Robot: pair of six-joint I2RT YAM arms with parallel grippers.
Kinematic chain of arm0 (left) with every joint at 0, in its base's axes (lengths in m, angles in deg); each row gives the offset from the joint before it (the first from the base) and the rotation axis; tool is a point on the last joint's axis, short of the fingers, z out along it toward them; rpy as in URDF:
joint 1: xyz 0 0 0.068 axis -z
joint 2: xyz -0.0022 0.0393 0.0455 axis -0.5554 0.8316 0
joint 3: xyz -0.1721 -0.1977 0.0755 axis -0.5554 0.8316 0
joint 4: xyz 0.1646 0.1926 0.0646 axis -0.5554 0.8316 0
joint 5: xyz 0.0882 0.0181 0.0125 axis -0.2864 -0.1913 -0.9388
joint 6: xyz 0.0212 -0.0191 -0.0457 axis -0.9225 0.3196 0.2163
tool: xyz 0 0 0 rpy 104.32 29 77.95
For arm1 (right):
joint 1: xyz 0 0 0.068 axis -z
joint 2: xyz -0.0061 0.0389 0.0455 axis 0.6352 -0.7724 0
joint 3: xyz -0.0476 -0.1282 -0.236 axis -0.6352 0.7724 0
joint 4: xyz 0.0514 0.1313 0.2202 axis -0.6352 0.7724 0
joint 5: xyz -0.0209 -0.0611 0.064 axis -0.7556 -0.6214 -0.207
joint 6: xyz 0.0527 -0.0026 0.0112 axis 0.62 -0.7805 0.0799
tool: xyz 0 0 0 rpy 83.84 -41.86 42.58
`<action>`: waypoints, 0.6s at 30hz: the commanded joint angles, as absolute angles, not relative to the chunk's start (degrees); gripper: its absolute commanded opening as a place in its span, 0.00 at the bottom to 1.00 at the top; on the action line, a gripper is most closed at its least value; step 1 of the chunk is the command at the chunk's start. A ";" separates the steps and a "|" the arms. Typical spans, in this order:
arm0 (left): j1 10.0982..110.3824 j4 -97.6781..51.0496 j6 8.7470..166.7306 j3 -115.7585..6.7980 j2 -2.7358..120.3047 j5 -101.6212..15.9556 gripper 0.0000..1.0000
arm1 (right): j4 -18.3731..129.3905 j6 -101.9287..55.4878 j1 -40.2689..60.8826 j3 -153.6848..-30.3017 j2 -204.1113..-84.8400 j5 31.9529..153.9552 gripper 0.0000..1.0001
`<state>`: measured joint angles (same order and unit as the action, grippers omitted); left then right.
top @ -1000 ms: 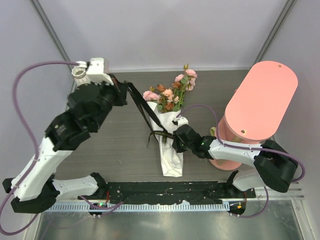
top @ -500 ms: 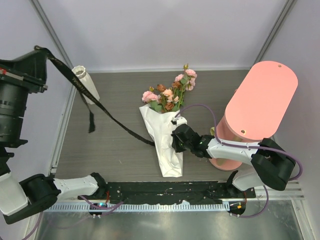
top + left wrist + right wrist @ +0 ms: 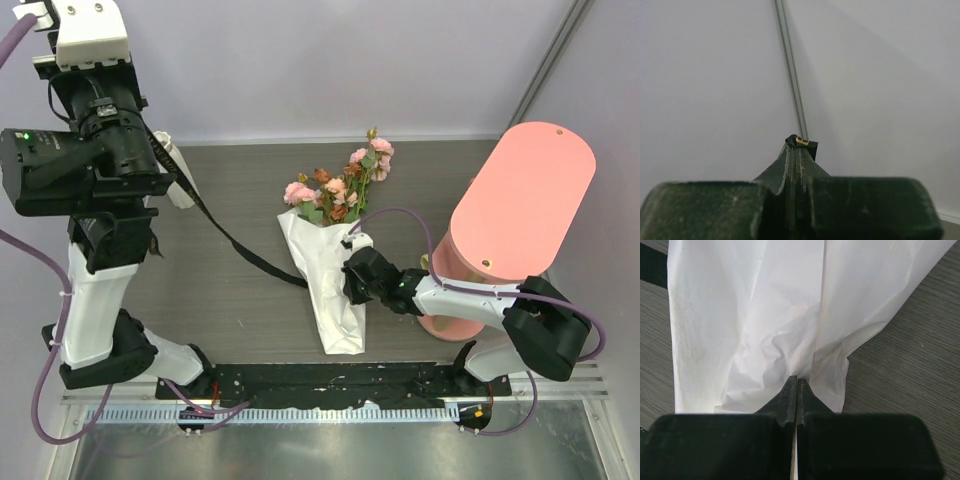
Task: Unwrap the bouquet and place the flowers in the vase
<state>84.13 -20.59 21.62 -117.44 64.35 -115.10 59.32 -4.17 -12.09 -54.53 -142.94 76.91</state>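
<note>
The bouquet lies mid-table, its pink and rust-brown flowers pointing to the far side. Its white paper cone points toward the arms. My right gripper is shut on the white paper at the cone's right side. My left arm is raised high at the far left, and my left gripper is shut on the black ribbon. The ribbon runs slack and slanting down to the cone's left edge. The white vase stands far left, mostly hidden behind the left arm.
A big pink tiered oval stand fills the right side, just behind the right arm. Grey enclosure walls close the far side and both sides. The black base rail runs along the near edge.
My left arm has swung up and back with the ribbon. The bow has come undone, and the ribbon now hangs in one long line off the cone. The right gripper has held still.
</note>
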 commanded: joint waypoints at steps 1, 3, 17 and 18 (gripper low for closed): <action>84.45 -41.38 2.97 -115.56 59.85 -117.54 0.00 | 59.13 -4.63 -12.07 -56.53 -143.38 77.66 0.01; 84.37 -39.59 4.94 -115.73 57.74 -117.36 0.01 | 59.39 -4.72 -12.07 -56.70 -143.38 78.10 0.01; 84.37 7.05 47.90 -101.77 58.78 -123.87 0.00 | 61.24 -6.57 -11.98 -59.69 -140.65 79.86 0.06; 84.10 12.31 51.95 -98.01 59.22 -124.04 0.00 | 61.76 -6.66 -12.16 -59.86 -140.39 79.78 0.06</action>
<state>84.20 -17.31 28.41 -107.26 50.93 -122.66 61.13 -5.33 -12.09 -57.05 -142.79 79.47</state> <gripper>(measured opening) 0.009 0.058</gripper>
